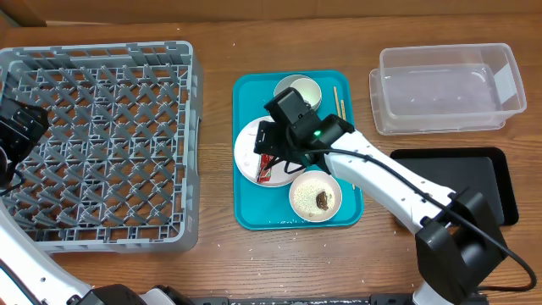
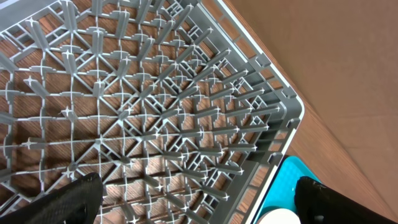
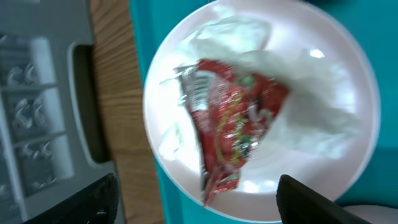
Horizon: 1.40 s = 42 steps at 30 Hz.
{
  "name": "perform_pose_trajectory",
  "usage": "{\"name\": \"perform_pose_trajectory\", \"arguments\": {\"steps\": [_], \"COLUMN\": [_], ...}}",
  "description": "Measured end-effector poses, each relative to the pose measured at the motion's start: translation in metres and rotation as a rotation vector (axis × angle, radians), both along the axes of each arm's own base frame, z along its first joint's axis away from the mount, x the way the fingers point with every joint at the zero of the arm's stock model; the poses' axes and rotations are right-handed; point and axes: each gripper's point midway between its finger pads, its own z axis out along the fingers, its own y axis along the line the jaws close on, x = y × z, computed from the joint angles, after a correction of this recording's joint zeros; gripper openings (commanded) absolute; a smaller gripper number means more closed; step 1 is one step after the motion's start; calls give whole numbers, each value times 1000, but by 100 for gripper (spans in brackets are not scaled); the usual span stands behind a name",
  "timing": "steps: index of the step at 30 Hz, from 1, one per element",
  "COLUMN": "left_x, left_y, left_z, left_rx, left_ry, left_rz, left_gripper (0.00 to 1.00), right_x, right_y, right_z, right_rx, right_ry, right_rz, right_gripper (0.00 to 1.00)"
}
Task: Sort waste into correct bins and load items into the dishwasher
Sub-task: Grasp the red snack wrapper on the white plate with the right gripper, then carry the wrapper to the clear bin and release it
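A whitish-pink plate (image 1: pixel 251 151) on the teal tray holds a red snack wrapper (image 1: pixel 268 171) and crumpled white paper. My right gripper (image 1: pixel 282 142) hovers open just above them. In the right wrist view the wrapper (image 3: pixel 230 124) lies on the paper (image 3: pixel 305 106) on the plate (image 3: pixel 354 74), between my open right fingers (image 3: pixel 199 205). One pale bowl (image 1: pixel 298 88) sits at the tray's far end. Another (image 1: pixel 315 196) holds a brown lump and grains. Chopsticks (image 1: pixel 339 102) lie beside the far bowl. My left gripper (image 1: pixel 17 127) is open over the dish rack (image 1: pixel 102 135). I cannot pick out the cup.
The teal tray (image 1: pixel 246 216) lies mid-table. The clear tub (image 1: pixel 449 89) stands at the back right, with the black tray (image 1: pixel 461 182) in front of it. In the left wrist view the rack (image 2: pixel 155 93) fills the frame between my open left fingers (image 2: pixel 199 199), with the teal tray's corner (image 2: pixel 289 177) beyond.
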Motion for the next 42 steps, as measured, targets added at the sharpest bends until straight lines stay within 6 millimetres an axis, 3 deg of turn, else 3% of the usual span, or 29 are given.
{"name": "perform_pose_trajectory", "arguments": {"steps": [7,19,22,26,28,31,35,39,42], "left_x": [0,0,0,0,0,0,0,0,0], "left_y": [0,0,0,0,0,0,0,0,0], "left_z": [0,0,0,0,0,0,0,0,0], "left_rx": [0,0,0,0,0,0,0,0,0], "left_ry": [0,0,0,0,0,0,0,0,0], "left_rz": [0,0,0,0,0,0,0,0,0], "left_gripper": [100,100,100,100,100,100,100,100,100], "right_x": [5,5,3,4,4,4,10,16,33], "right_y": [-5,3,3,4,4,5,9,10,-7], "right_z": [-4,-43,-58,-58,-58,-56,-40,-4,50], "right_rx": [-20,-24,-42,-37,-40,-47,-37,-18,3], "right_ry": [-5,67,97,94,89,83,51,-5,-96], "right_rz": [-38,-37,-38,-36,-24,-1,24,44,14], "right_gripper": [75,66,40,19,4,4,4,4,4]}}
